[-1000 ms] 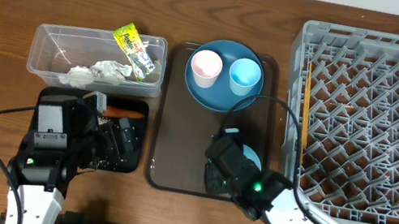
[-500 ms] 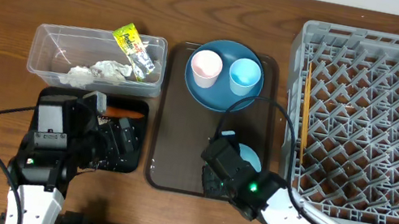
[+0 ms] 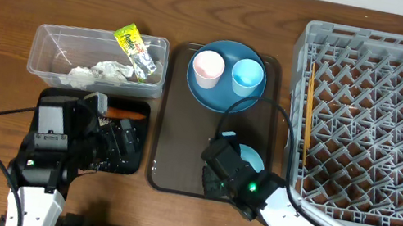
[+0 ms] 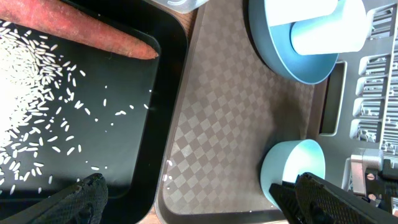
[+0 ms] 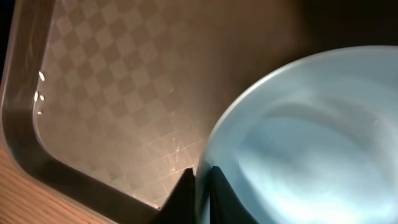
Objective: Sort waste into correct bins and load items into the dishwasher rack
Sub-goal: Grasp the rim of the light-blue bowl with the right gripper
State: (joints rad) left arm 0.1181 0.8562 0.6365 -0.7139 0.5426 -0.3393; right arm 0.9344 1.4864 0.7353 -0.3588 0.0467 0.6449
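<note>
Your right end effector [image 5: 198, 186] has just pinched shut on the rim of the light blue bowl [image 5: 298, 137]. The bowl still sits in the brown tray [image 3: 182, 126], at its near-right corner beside the rack [image 3: 383, 120]. Grasp looks made; lift is next. Your left end effector [image 4: 199, 199] is wide open and empty.

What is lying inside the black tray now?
A carrot and scattered rice grains lie in the black tray. In the overhead view the left arm covers most of the tray, so the rest of its floor cannot be seen there.
</note>
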